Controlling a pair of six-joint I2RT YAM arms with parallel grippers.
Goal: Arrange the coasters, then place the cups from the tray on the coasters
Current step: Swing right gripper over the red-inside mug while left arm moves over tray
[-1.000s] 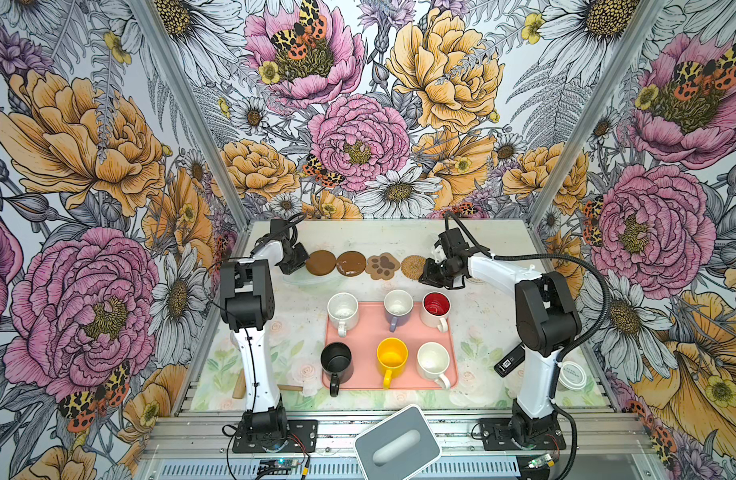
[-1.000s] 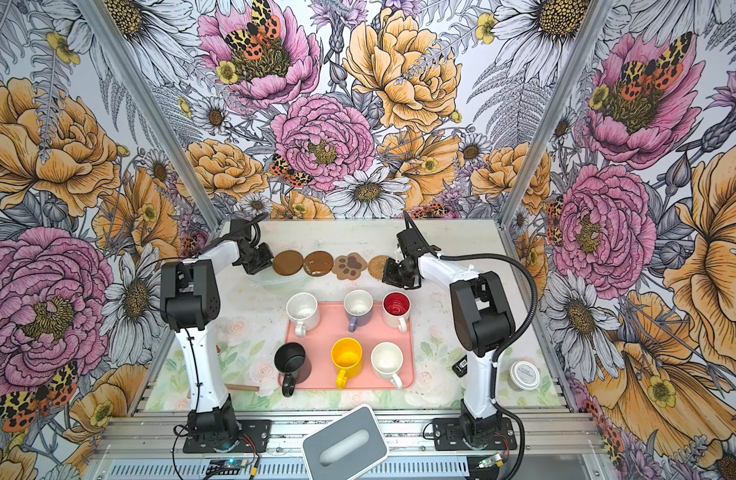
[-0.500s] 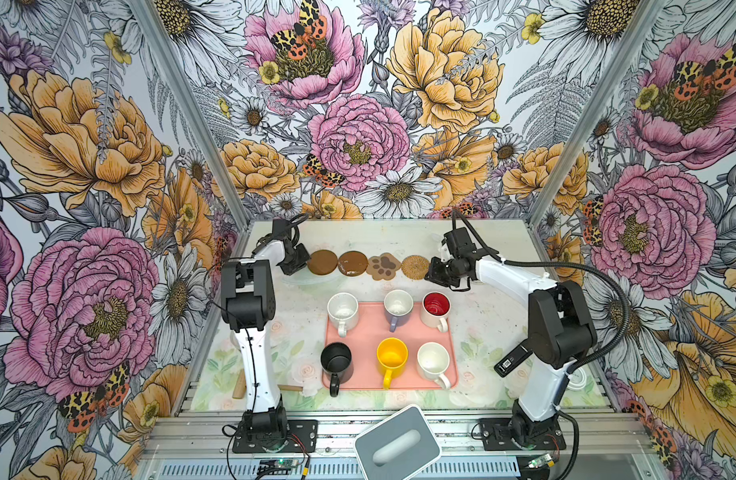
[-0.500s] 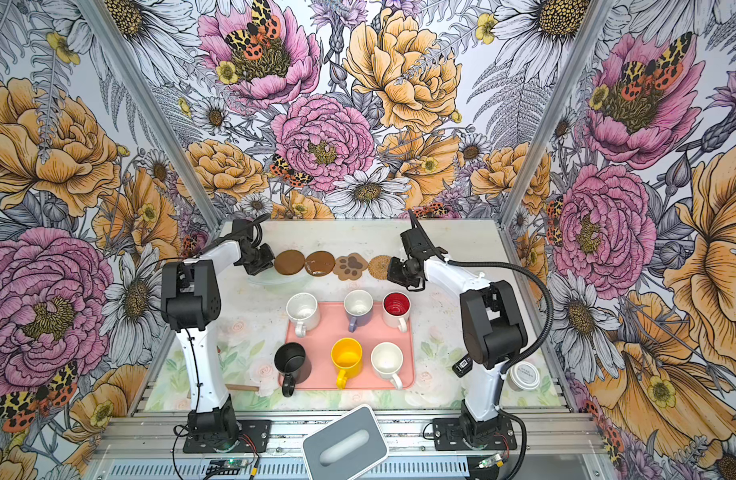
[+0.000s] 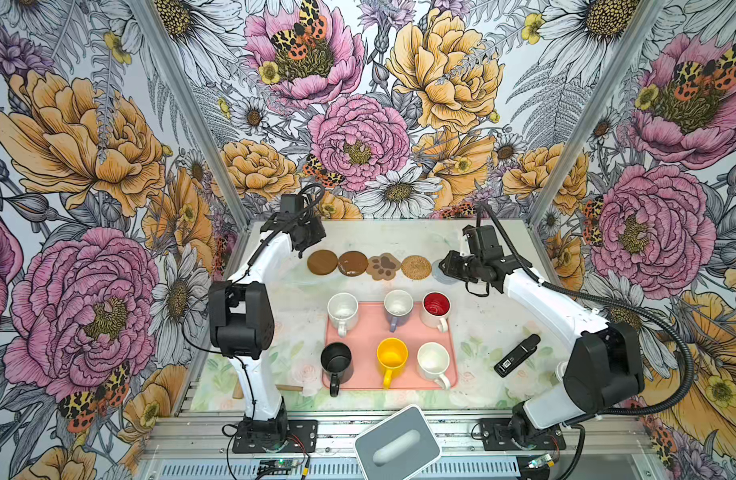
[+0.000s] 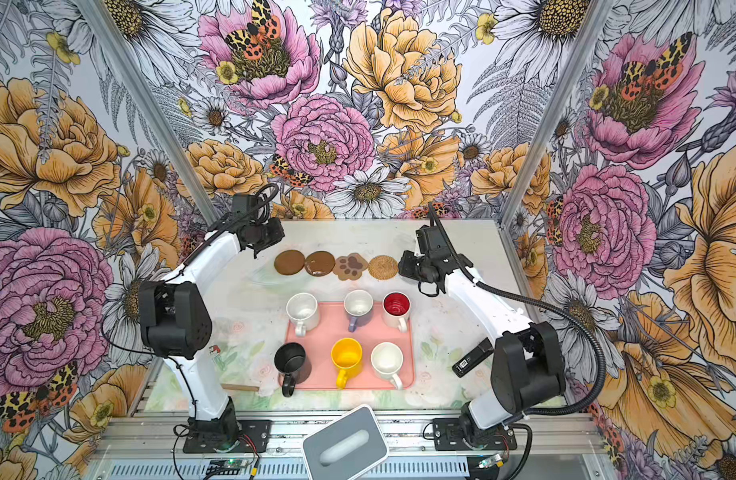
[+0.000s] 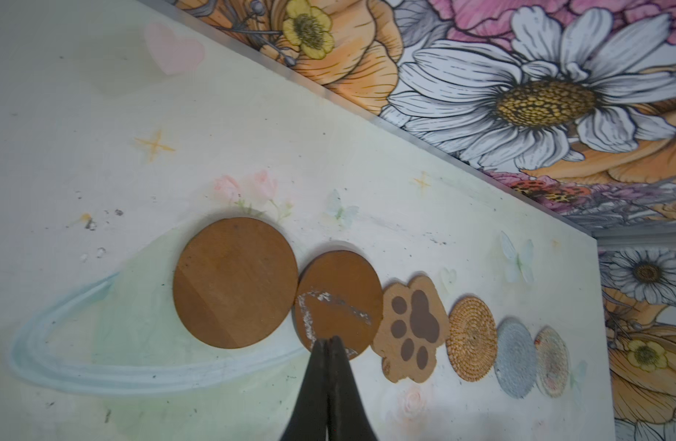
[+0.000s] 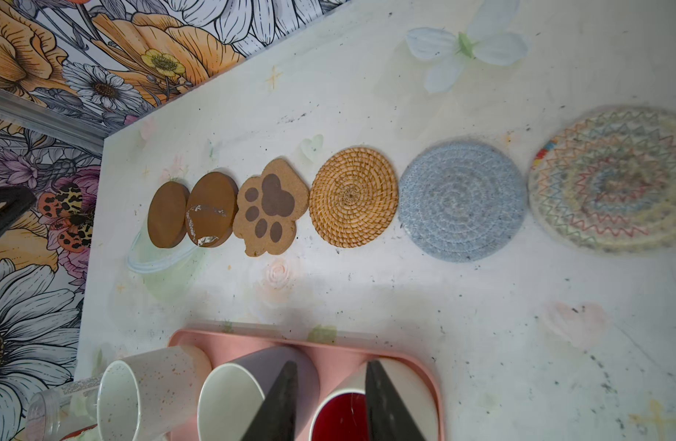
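Six coasters lie in a row along the back: two brown discs, the paw-print, the rattan round, the grey-blue round and the cream round. The pink tray holds six cups: white, lavender, red-inside, black, yellow and cream-white. My left gripper is shut and empty, its tips over the second brown disc's edge. Above the grey-blue and cream coasters, my right gripper is open and empty.
A grey box with an oval slot sits at the front edge. A black device lies right of the tray and a wooden stick lies left of it. A clear jar shows in the right wrist view.
My right gripper has shifted right along the coaster row and its jaws have opened. The left arm has moved its gripper up and back.
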